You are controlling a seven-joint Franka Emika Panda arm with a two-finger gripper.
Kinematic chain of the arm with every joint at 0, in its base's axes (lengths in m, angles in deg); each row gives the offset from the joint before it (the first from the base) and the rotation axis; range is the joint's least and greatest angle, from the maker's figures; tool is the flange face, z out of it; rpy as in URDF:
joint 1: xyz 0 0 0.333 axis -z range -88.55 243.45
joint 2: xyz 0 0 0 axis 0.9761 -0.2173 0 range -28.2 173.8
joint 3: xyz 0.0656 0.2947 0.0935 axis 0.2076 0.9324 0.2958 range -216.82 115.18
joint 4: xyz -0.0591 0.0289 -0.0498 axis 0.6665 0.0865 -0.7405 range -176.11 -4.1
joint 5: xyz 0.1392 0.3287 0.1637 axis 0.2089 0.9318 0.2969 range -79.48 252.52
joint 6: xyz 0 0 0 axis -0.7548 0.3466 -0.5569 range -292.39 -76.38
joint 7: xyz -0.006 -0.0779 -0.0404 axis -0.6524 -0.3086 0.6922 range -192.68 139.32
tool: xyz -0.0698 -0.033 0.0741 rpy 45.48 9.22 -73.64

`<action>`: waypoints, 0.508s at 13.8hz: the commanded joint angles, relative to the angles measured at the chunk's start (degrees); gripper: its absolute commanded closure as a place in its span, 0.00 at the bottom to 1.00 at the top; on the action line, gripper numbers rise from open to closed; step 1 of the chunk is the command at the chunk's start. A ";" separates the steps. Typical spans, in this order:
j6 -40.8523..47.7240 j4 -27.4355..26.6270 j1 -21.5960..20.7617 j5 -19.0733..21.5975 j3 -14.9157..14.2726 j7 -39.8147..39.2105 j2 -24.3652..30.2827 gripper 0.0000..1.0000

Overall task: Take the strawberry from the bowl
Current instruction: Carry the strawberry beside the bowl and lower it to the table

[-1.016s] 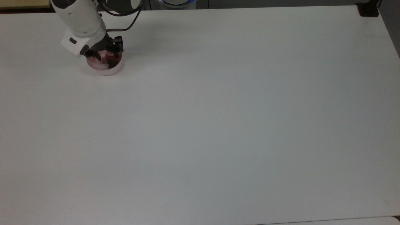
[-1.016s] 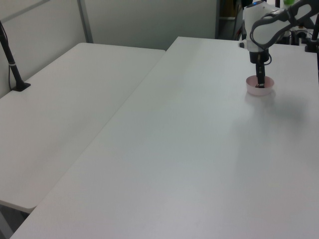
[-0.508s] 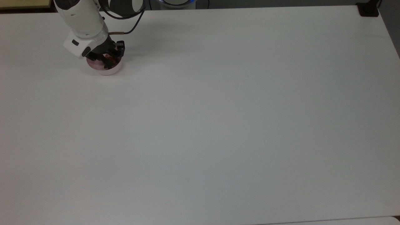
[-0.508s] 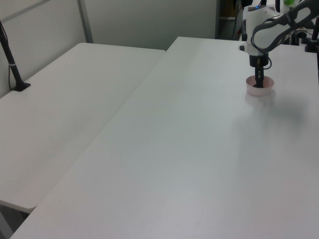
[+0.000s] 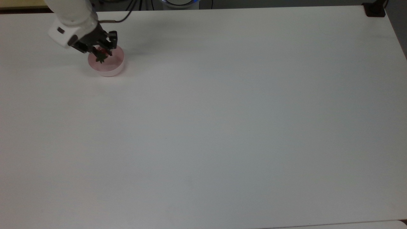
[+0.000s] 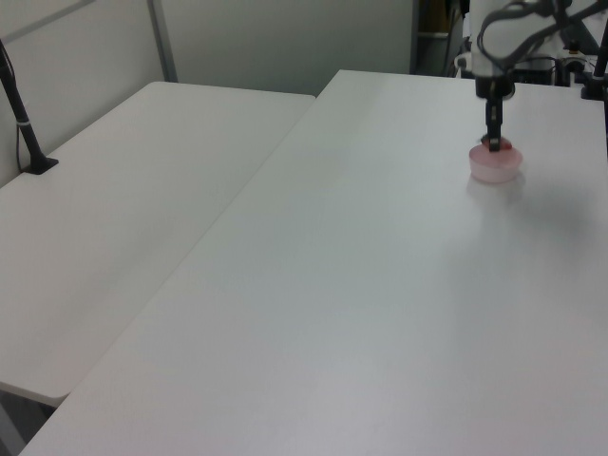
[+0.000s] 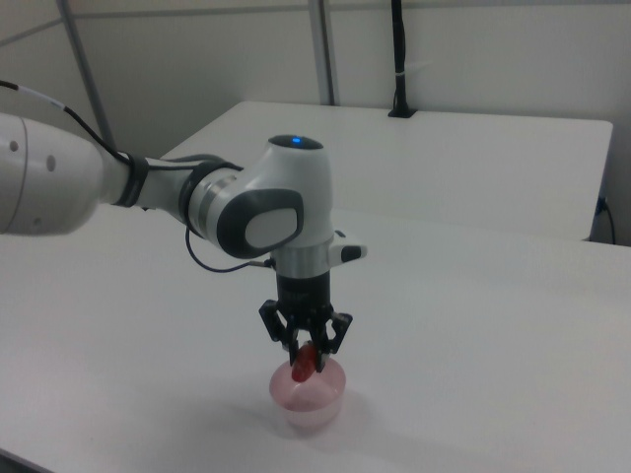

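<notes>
Now clear of the bowl's floor, the gripper (image 5: 102,54) has risen since half a second ago, when its fingers reached down inside the pale pink bowl (image 5: 109,68); in the top view the wrist has also shifted toward the top view's left, uncovering most of the bowl's inside. The fingers are closed narrowly on the strawberry (image 7: 305,362), which hangs between their tips just above the bowl's rim, as the right view shows. The bowl (image 7: 308,402) itself sits where it was, on the white table (image 5: 222,127) near the top view's upper left corner.

In the top view the strawberry (image 5: 101,52) is a small red patch partly covered by the black fingers, with its dark leafy cap pointing toward the bowl's middle. In the left view the gripper (image 6: 493,142) is a thin dark post over the bowl (image 6: 496,164), and the fruit is only a reddish fleck at its tip, too small to make out in shape. The arm's upper links are cut off by the top edge in the top and left views. In the right view the fingers hide the upper part of the strawberry, and whether its lower tip touches the bowl cannot be told.
</notes>
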 commanded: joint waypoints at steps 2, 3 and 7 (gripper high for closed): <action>1.25 3.18 5.04 0.52 -1.38 -8.67 0.41 0.76; 0.89 3.09 8.45 -0.26 -1.38 -12.69 0.06 0.76; -5.94 3.27 16.12 -1.32 -1.47 -22.58 -4.32 0.76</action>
